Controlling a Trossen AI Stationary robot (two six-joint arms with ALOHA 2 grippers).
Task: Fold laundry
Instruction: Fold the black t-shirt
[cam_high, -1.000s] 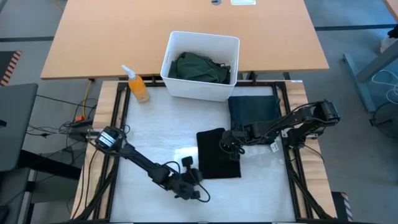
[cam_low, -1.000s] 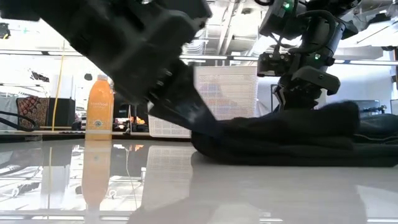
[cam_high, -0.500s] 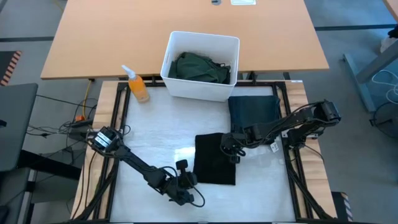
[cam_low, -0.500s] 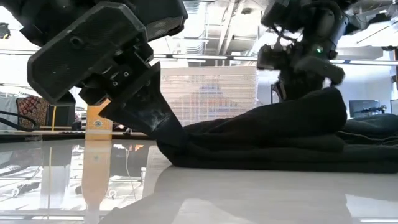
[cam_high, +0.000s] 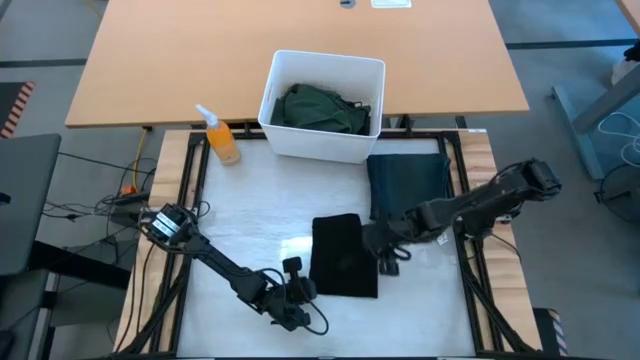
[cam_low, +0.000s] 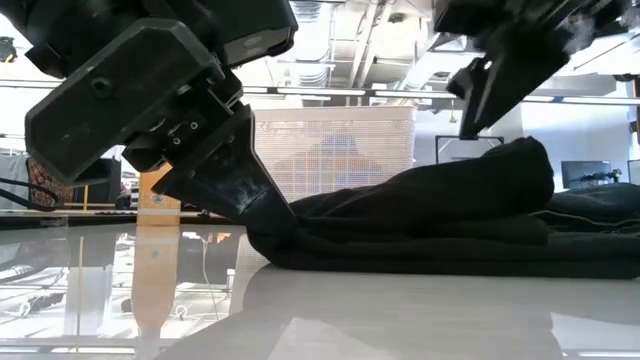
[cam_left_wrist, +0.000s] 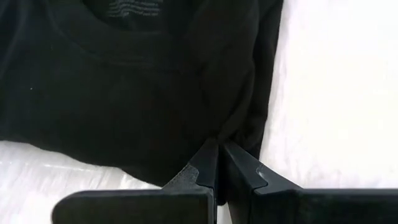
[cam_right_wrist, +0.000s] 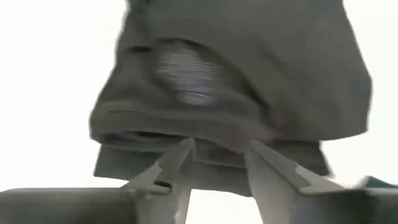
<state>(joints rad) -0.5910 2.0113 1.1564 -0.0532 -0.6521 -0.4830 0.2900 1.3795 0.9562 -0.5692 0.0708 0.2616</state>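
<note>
Pinching one corner of the folded, rumpled black cloth shirt (cam_high: 345, 257) mid-bench, our left tool (cam_high: 297, 297) is clamped tight, while our right tool (cam_high: 388, 250) hovers parted beside it.

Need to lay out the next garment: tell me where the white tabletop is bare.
Bare: the stretch between the orange bottle, the white bin and the left arm; a smaller strip along the near edge under the left gripper. Crowded: centre-right, where the folded black shirt, the dark folded garment and the right gripper sit.
</note>
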